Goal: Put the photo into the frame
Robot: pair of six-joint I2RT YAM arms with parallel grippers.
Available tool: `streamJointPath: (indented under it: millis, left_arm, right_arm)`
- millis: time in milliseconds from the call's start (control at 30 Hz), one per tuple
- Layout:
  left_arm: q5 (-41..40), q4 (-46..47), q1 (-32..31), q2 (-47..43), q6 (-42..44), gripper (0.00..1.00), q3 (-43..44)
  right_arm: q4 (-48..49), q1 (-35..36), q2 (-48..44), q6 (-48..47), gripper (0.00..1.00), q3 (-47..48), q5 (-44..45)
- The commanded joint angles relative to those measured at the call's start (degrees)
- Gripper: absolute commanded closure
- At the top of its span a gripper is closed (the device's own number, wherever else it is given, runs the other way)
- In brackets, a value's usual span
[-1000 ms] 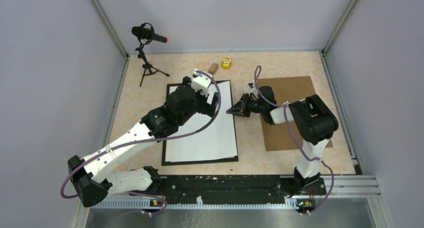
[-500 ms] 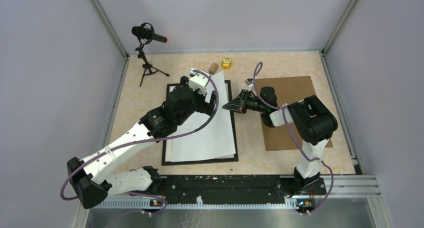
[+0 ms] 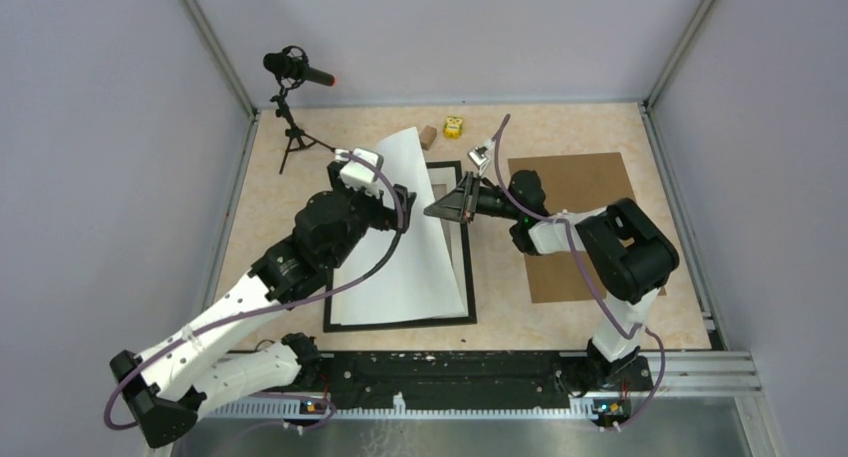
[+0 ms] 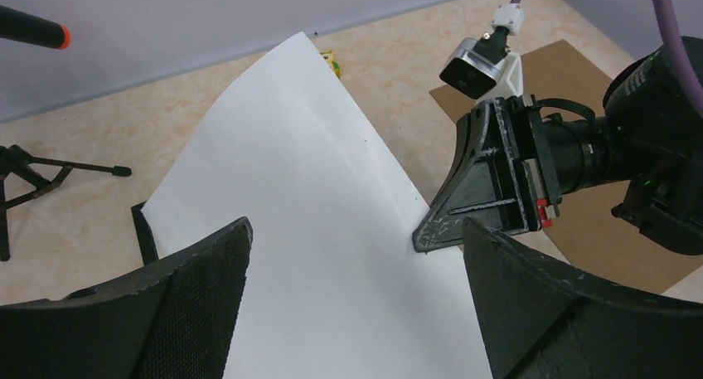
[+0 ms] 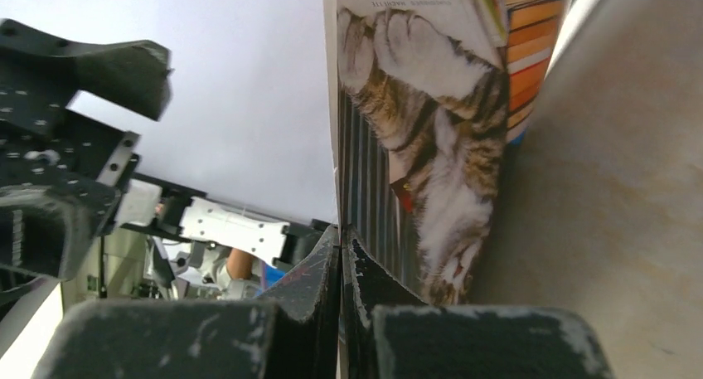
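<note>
The photo [image 3: 415, 232] shows its plain white back and stands tilted up over the black frame [image 3: 400, 322]. My right gripper [image 3: 430, 209] is shut on the photo's right edge and holds that side raised. In the right wrist view the cat print [image 5: 431, 138] faces down beside the pinching fingers [image 5: 315, 288]. My left gripper [image 4: 356, 313] is open and empty, its jaws spread wide over the white back [image 4: 307, 205]. In the top view the left gripper [image 3: 385, 217] sits by the photo's left part.
A brown cardboard backing board [image 3: 590, 202] lies right of the frame, under the right arm. A microphone on a tripod [image 3: 290, 87] stands at the back left. A small yellow object [image 3: 454, 127] and a small brown block [image 3: 427, 135] lie near the back wall.
The right gripper has lifted the photo's right edge higher and moved left, so the sheet stands more upright. The left arm has drawn back to the left.
</note>
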Motion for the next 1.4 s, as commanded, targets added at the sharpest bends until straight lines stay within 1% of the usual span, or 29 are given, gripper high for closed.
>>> streamJointPath:
  millis: [0,67,100,200,233,367,500,600,767,900,1000,1100,1200,1367]
  left_arm:
    - [-2.5,6.3,0.3,-4.2,-0.2,0.01,-1.7]
    - [-3.1,6.6,0.3,-4.9,0.1,0.01,-1.8]
    - [-3.3,6.6,0.4,-4.9,0.3,0.01,-1.8]
    - [-3.3,6.4,0.4,-4.5,0.5,0.01,-1.5]
    - [-3.2,6.3,0.5,-4.3,0.5,0.01,-1.4]
    - [-3.0,6.2,0.6,-4.3,0.4,0.01,-1.4]
    - [-3.2,6.1,0.6,-4.4,0.5,0.01,-1.4]
    - [-2.9,6.3,0.6,-4.3,0.5,0.01,-1.4]
    - [-2.6,6.3,0.6,-3.8,0.5,0.01,-1.4]
    - [-2.4,6.1,0.7,-3.6,0.4,0.01,-1.3]
    - [-2.4,6.1,0.7,-3.4,0.3,0.01,-1.2]
    - [-2.1,6.0,0.7,-3.2,0.1,0.01,-1.2]
    - [-1.8,6.0,0.8,-3.1,-0.1,0.01,-1.2]
    - [-1.7,5.9,0.8,-3.2,-0.2,0.01,-1.1]
  right_arm:
    - [4.9,0.4,-5.2,3.3,1.0,3.3,-0.3]
    - [5.7,0.3,-5.7,4.6,1.0,3.7,-0.2]
    - [4.6,0.3,-5.7,4.2,1.0,4.0,0.4]
    - [-4.6,0.1,-3.5,0.4,1.0,4.8,4.1]
    - [-4.9,-0.2,-1.7,1.0,1.0,4.6,5.0]
    - [1.8,-2.5,5.1,5.3,1.0,1.7,8.6]
    - [3.5,-4.7,9.0,5.0,1.0,-1.0,10.7]
    - [3.7,-5.6,10.8,4.2,1.0,-1.2,9.9]
    - [0.2,-5.9,11.2,2.5,1.0,-1.2,8.2]
    - [-1.8,-6.2,10.6,1.2,1.0,-2.2,8.8]
    - [-0.1,-6.1,9.8,2.0,1.0,-4.0,9.4]
    - [-2.5,-6.2,8.2,0.6,1.0,-5.4,10.5]
    - [-2.6,-6.2,7.5,0.8,1.0,-6.5,11.0]
    - [-1.0,-5.7,8.9,1.4,1.0,-6.1,11.7]
